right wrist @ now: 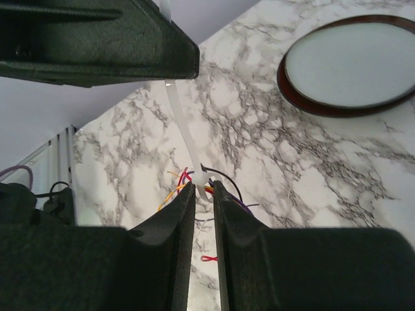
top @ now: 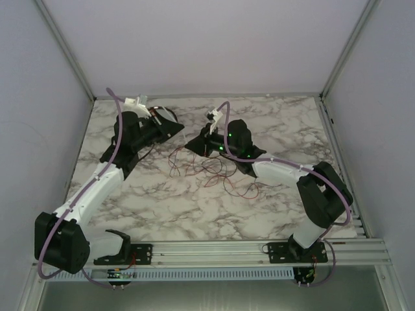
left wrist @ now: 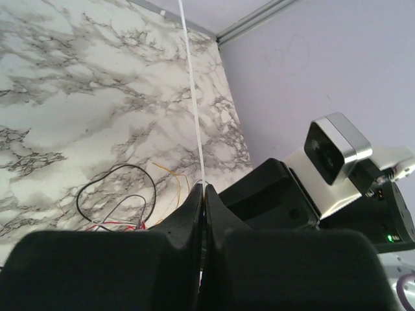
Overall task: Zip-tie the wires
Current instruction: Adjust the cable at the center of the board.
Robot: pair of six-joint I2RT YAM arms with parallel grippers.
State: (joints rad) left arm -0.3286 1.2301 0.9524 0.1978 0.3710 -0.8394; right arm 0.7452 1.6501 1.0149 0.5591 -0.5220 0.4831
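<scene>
The wires (top: pixel 217 172) lie as a loose red and dark tangle mid-table. A white zip tie (right wrist: pixel 178 110) runs between both grippers. My left gripper (top: pixel 175 129) is shut on the strap's tail, which rises thin and straight from the tips (left wrist: pixel 203 188) in the left wrist view, where the zip tie (left wrist: pixel 194 97) crosses the frame. My right gripper (top: pixel 192 144) is nearly closed on the tie's head and small loop (right wrist: pixel 209 180), with red, yellow, purple and black wires (right wrist: pixel 183 176) gathered in it. More wires (left wrist: pixel 128 166) lie on the marble beyond the left fingers.
A round dark-rimmed dish (right wrist: pixel 288 87) sits on the marble table past the right gripper; in the top view the dish (top: pixel 157 109) is partly hidden behind the left gripper. The right arm's wrist camera (left wrist: pixel 337 152) is close beside the left fingers. Walls enclose three sides.
</scene>
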